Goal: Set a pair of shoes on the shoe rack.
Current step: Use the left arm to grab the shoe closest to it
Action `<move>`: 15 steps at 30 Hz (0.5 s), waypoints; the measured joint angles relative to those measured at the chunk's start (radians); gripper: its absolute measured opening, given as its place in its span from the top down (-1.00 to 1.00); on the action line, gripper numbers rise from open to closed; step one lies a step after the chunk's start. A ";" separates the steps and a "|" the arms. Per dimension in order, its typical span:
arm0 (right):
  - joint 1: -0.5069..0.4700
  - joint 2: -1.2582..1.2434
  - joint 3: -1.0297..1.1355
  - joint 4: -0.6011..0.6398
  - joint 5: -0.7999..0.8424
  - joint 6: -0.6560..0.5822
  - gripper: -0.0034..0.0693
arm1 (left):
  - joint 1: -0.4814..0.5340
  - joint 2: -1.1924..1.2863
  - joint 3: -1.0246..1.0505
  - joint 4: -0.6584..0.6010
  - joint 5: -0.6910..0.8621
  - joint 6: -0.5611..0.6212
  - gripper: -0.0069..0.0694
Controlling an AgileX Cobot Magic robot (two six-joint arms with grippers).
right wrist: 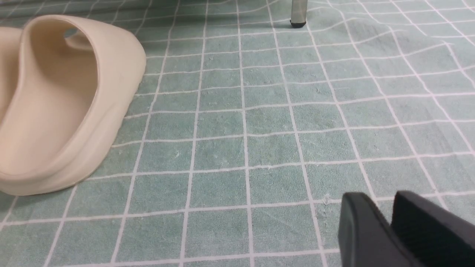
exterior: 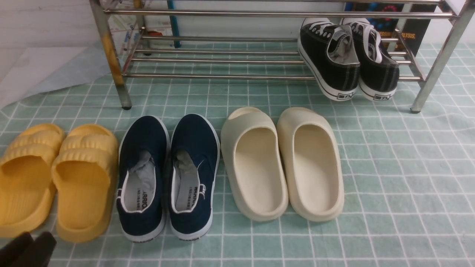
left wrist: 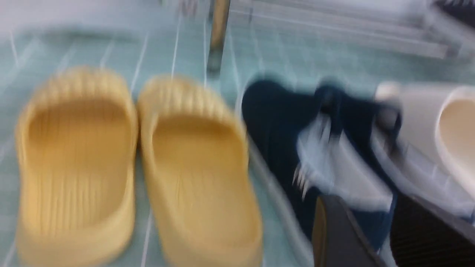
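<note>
The pair of shoes, two navy slip-ons with white soles (exterior: pixel 143 178) (exterior: pixel 193 174), stands side by side on the green checked cloth in front of the shoe rack (exterior: pixel 222 77). Only the dark fingertips of my left gripper (exterior: pixel 35 239) show in the front view, at its bottom left corner, short of the shoes. The left wrist view is blurred. There the left gripper (left wrist: pixel 365 207) is open and empty, with the heel of a navy shoe (left wrist: pixel 274 122) just beyond it. My right gripper (right wrist: pixel 380 203) hovers over bare cloth, fingers slightly parted, nothing between them.
Black lace-up sneakers (exterior: pixel 330 59) sit on the rack's lower rails at the right. Yellow slides (exterior: pixel 85 178) lie left of the navy shoes, cream slides (exterior: pixel 256 167) right of them. A cream slide (right wrist: pixel 63 104) and a rack leg (right wrist: pixel 298 15) show in the right wrist view.
</note>
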 joint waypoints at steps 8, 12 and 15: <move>0.000 0.000 0.000 0.000 0.000 0.000 0.46 | 0.000 0.000 0.000 0.000 -0.471 -0.011 0.19; 0.000 0.000 0.000 0.000 0.000 0.000 0.45 | 0.000 0.000 0.000 0.000 -0.646 -0.156 0.19; 0.000 0.000 0.000 0.000 0.000 0.000 0.44 | 0.000 0.000 0.000 -0.003 -0.779 -0.297 0.20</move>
